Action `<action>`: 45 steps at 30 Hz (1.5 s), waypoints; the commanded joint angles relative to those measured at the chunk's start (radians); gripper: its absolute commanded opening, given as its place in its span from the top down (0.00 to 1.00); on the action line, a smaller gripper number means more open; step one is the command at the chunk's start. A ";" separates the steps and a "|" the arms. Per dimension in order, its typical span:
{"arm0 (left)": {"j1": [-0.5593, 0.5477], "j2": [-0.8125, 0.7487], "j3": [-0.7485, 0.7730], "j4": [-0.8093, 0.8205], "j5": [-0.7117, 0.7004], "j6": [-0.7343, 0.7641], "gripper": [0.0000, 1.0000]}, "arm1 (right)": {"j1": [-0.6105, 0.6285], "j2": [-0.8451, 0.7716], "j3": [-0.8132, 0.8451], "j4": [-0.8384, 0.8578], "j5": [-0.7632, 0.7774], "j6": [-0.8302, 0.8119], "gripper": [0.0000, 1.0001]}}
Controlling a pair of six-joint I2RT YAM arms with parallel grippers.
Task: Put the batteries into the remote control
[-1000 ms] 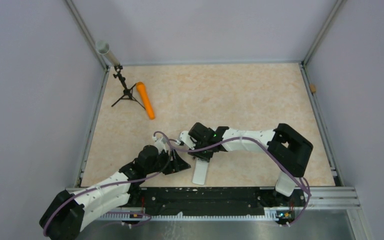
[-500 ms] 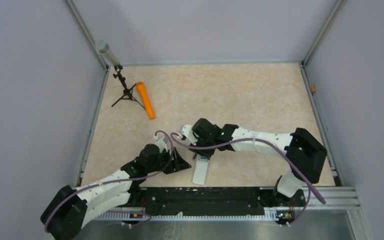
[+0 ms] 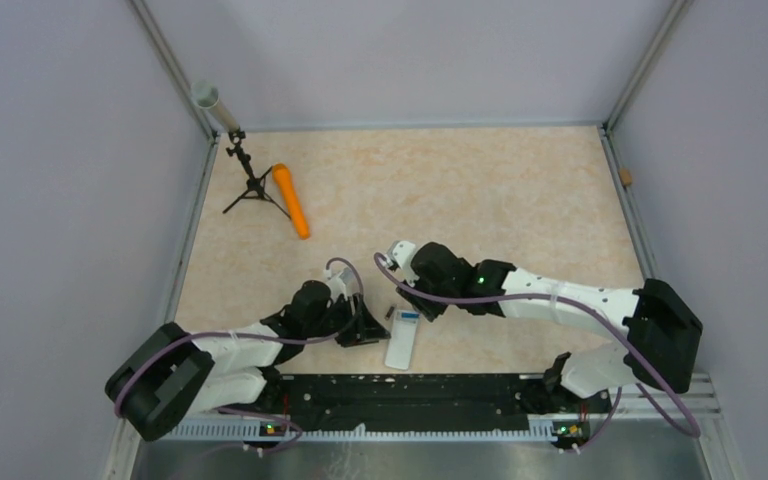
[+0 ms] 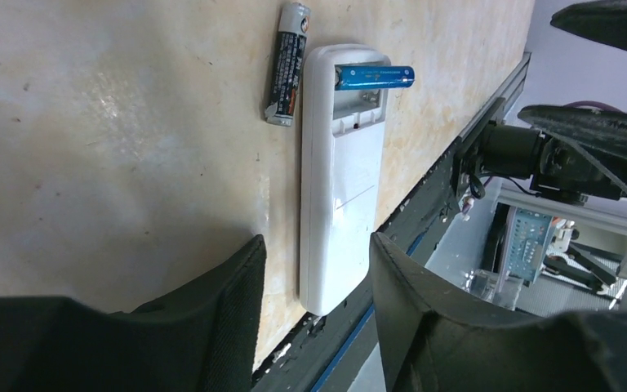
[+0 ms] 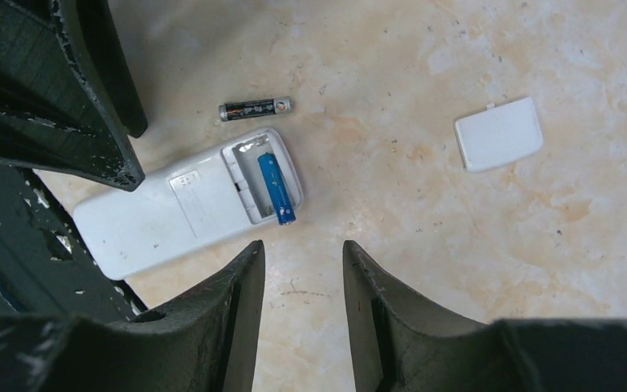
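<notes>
Grey tube point(image 3: 206, 97) is seen at the far left back corner, above a small black tripod point(image 3: 253, 187). An orange cylinder point(image 3: 291, 201) lies on the beige table point(image 3: 490, 190) just right of the tripod, well apart from the arms.

Further right, near the front edge, the left gripper point(image 4: 314, 245) is held low with its jaws about half open. The plain end of the remote control point(image 4: 339, 188) is framed between its fingers point(image 4: 241, 286); contact cannot be told and nothing is gripped.

The remote is laid back-up on the table, its battery recess uncovered. The dark battery point(image 4: 286, 64) rests on the table just beside the recess end, outside the remote. The blue battery point(image 5: 275, 188) sits in the recess, skewed, with one end poking out past the remote's edge.

The right gripper point(image 5: 300, 249) is hung over bare table close to the recess end, its jaws parted by a moderate gap and nothing held between them.

Rightmost in the right wrist view, a small white battery cover point(image 5: 498, 133) lies flat on the table, apart from the remote.
</notes>
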 commanded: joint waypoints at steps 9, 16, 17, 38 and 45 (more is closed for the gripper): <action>-0.043 0.123 0.048 0.151 0.050 -0.043 0.54 | -0.010 -0.074 -0.090 0.098 0.102 0.165 0.61; -0.072 0.180 0.070 0.182 0.051 -0.059 0.59 | -0.009 -0.086 -0.109 0.114 0.116 0.191 0.61; -0.076 0.189 0.076 0.182 0.050 -0.059 0.59 | -0.009 -0.086 -0.112 0.116 0.116 0.192 0.61; -0.105 0.078 0.127 -0.042 -0.106 -0.014 0.55 | -0.019 -0.098 -0.121 0.155 0.131 0.239 0.61; -0.048 0.045 0.151 -0.122 -0.131 0.033 0.58 | -0.024 -0.077 -0.108 0.177 0.111 0.241 0.62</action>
